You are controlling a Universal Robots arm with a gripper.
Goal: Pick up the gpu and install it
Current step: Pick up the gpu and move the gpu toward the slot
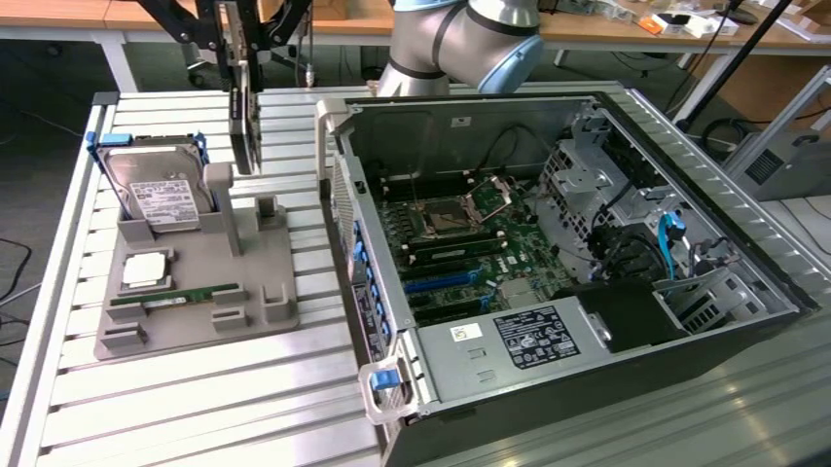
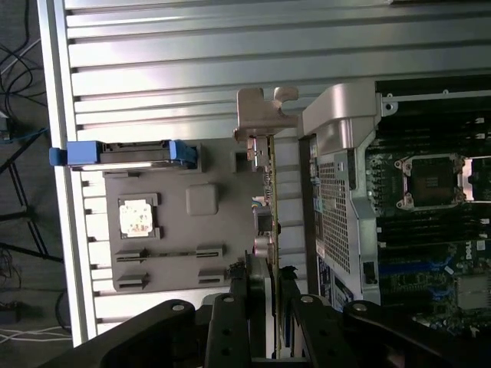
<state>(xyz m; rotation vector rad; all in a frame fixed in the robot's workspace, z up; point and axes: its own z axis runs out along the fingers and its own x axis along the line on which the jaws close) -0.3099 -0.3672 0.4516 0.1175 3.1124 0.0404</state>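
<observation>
Item 1. Gripper (image 1: 243,78) (image 2: 270,272): clenched on the gpu, one finger on each face of the card, as the wrist view shows. In the exterior view it sits toward 11 o'clock.

Item 2. Gpu (image 1: 245,131) (image 2: 268,192): hangs upright and edge-on beneath the gripper. It is at 9 o'clock of the computer case and just beside it, over the holder's 1 o'clock corner. Whether its lower edge touches the holder's posts cannot be told. The silver bracket (image 2: 261,115) is at the end away from the fingers.

Item 3. Gray holder (image 1: 182,331) (image 2: 176,230): lies on the slatted table (image 1: 195,399). It carries the following:
- A hard drive (image 1: 162,190) (image 2: 130,153), upright in a blue frame at its 11 o'clock end.
- A processor chip (image 1: 143,270) (image 2: 138,217), lying flat near the 9 o'clock edge.
- A memory stick (image 1: 175,295), lying at 6 o'clock of the chip.

Item 4. Computer case (image 1: 442,131) (image 2: 337,115): side open, motherboard (image 1: 481,243) (image 2: 430,199) exposed.

Item 5. Robot arm (image 1: 468,39): at 12 o'clock, behind the case.
</observation>
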